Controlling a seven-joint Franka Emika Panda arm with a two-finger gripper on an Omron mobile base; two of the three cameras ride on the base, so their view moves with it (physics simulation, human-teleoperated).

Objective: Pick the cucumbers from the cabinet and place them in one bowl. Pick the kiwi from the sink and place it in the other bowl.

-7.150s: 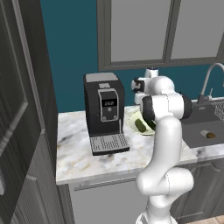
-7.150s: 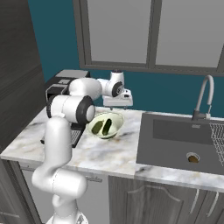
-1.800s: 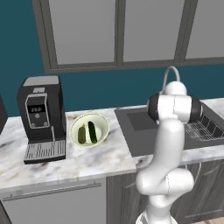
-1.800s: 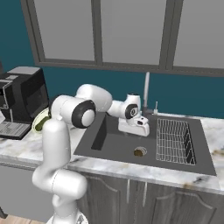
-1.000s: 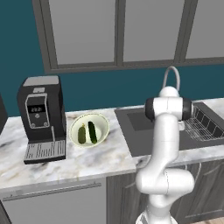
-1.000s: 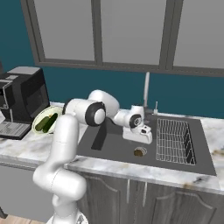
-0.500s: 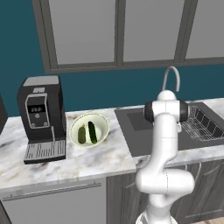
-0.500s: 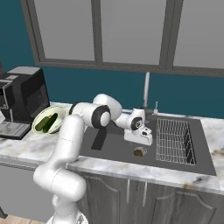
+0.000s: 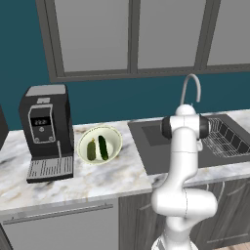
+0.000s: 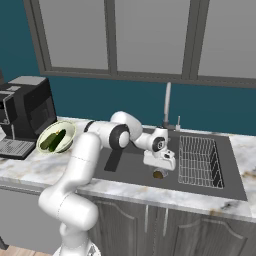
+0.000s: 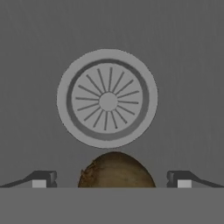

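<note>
A brown kiwi (image 11: 116,171) lies on the floor of the dark grey sink (image 10: 125,165), just beside the round drain (image 11: 107,101). My gripper (image 10: 159,167) hangs low in the basin right over the kiwi (image 10: 159,174). It is open, with one fingertip (image 11: 43,178) on each side of the fruit and space left between. Two dark green cucumbers (image 9: 97,148) lie in the cream bowl (image 9: 113,136) on the counter, next to the coffee machine. The cabinet and the other bowl are out of view.
A black coffee machine (image 9: 45,132) stands at the counter's left end. A wire rack (image 10: 199,160) fills the sink's right part, and the chrome tap (image 10: 166,107) rises behind the basin. Glass-fronted wall cupboards (image 10: 150,35) hang above.
Over the last second the hand has sunk lower into the sink, closer to the kiwi. The jaws have stayed wide. The bowl and cucumbers have not moved.
</note>
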